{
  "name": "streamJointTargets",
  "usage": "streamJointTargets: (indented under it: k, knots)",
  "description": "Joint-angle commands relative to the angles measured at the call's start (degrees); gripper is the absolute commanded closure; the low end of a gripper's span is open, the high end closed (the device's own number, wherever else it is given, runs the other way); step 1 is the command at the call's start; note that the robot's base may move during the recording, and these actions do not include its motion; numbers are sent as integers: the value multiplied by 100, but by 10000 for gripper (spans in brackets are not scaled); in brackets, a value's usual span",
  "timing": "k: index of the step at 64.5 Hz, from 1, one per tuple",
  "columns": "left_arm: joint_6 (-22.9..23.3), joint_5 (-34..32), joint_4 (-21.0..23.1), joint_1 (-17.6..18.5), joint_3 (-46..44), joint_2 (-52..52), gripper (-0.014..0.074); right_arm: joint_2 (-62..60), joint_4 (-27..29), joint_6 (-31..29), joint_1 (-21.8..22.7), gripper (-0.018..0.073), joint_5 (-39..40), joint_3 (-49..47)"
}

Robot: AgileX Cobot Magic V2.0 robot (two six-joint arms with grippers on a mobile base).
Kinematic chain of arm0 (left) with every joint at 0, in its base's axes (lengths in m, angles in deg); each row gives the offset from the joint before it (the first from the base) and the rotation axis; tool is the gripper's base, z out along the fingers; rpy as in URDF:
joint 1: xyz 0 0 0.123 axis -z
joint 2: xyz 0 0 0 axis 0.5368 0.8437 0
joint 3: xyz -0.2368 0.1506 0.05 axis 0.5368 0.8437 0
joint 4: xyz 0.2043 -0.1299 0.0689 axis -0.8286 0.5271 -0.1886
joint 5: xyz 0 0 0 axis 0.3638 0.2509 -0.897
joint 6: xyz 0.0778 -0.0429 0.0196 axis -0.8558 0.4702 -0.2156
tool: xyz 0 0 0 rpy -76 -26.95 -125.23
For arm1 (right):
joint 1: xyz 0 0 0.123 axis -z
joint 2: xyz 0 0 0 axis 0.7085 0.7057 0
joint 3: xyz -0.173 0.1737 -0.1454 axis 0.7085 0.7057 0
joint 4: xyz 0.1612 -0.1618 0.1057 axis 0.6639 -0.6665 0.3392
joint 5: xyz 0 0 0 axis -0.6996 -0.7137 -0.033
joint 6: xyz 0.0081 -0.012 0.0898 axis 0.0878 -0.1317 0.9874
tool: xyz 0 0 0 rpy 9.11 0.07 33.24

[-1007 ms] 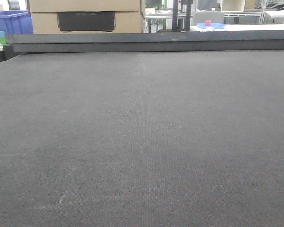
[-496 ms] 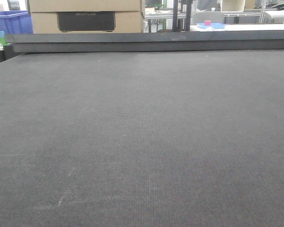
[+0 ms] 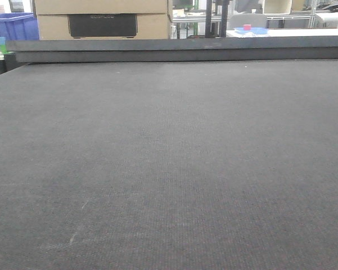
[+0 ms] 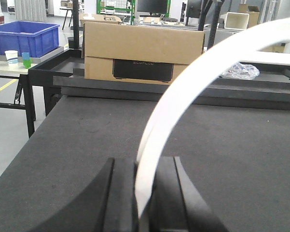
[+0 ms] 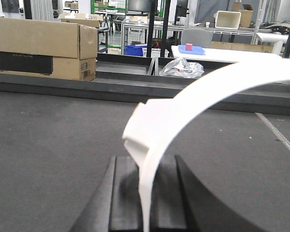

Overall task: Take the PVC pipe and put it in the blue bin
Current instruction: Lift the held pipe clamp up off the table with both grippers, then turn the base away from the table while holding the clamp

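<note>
Grab done, drop pending: left jaws pinch the pipe (image 4: 178, 92), right jaws pinch a pipe (image 5: 207, 89) too, each arching up-right from the jaws above the counter (image 4: 241, 145); we judge the bin (image 4: 24, 36), far ahead-left of the left jaws, unreached.

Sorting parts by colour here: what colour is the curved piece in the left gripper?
The PVC pipe is plain white, clearest in the left wrist view.
</note>
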Motion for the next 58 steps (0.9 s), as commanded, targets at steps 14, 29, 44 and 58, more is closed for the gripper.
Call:
streamJointTargets:
  k: [14, 29, 44, 58]
  knots:
    - [39, -161, 12, 39, -5, -30, 707, -28, -11, -45, -10, 721, 186, 11]
    - [39, -161, 12, 39, -5, -30, 707, -28, -11, -45, -10, 721, 186, 11]
    - [39, -161, 12, 39, -5, -30, 707, -28, -11, -45, -10, 721, 186, 11]
    - [39, -161, 12, 39, -5, -30, 707, -28, -11, -45, -10, 721, 186, 11]
